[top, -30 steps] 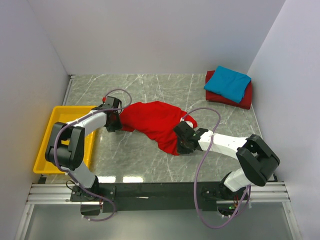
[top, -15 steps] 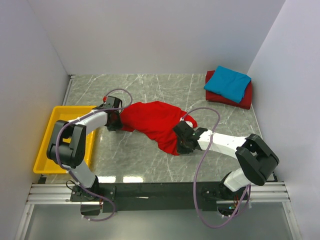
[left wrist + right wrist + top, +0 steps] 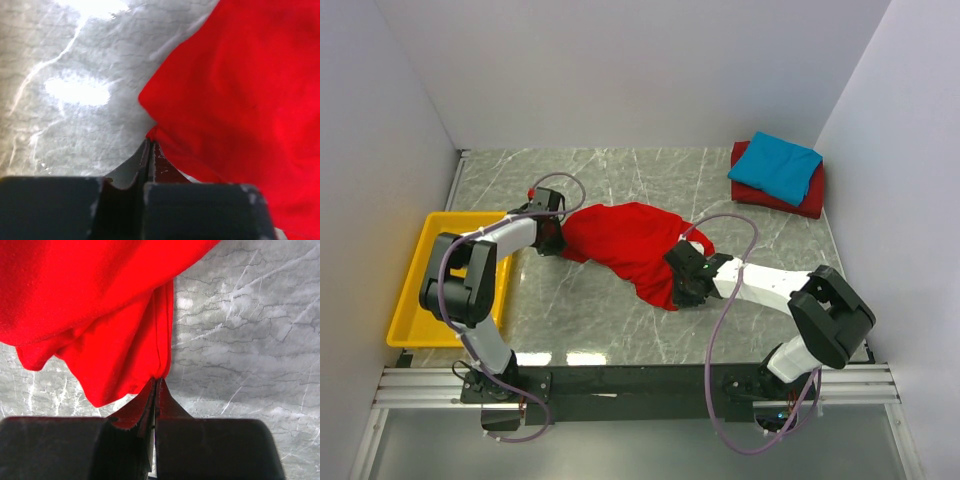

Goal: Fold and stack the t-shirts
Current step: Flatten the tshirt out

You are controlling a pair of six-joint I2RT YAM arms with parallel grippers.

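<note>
Grey marble table [image 3: 620, 325], white walls on 3 sides.

Top view: bright red t-shirt [image 3: 625, 245] lies crumpled at ctr. At its left edge sits the left gripper [image 3: 552, 238], and at its near-right edge the right gripper [image 3: 682, 285]. Far right, the turquoise t-shirt [image 3: 777, 166] lies folded on the darker red t-shirt [image 3: 812, 203]. Far left is a yellow tray [image 3: 405, 300].

Left wrist view: left gripper [image 3: 150, 145] has jaws closed, tips pinching a corner of the cloth.

Right wrist view: right gripper [image 3: 156, 385] has jaws closed on a doubled hem.
</note>
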